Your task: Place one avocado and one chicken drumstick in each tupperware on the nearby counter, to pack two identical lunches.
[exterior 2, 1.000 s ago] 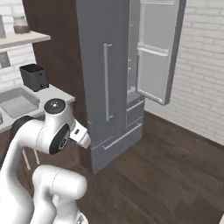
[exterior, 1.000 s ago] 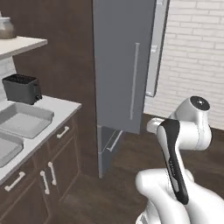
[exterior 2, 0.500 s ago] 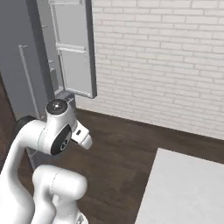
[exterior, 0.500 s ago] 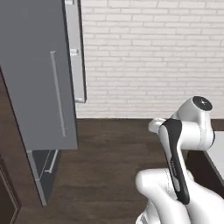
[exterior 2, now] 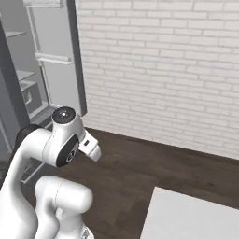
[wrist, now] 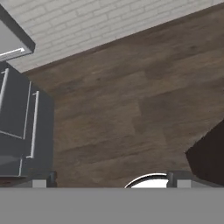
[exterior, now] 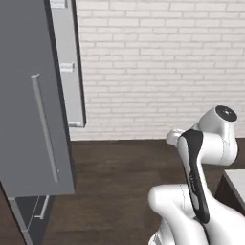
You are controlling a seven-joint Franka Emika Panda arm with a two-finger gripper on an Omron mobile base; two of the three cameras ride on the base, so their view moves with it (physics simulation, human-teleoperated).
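Two dark fingertips (wrist: 40,179) of our gripper (wrist: 109,180) stand wide apart at the bottom of the hand view, with nothing between them, above the dark wood floor (wrist: 131,100). One pale surface (exterior 2: 186,217) corner shows in the lower right of the right base view, bare where we see it, well apart from the gripper. One grey fridge (exterior: 33,105) stands at left, its door (exterior 2: 58,56) swung open before the white brick wall (exterior: 158,62).
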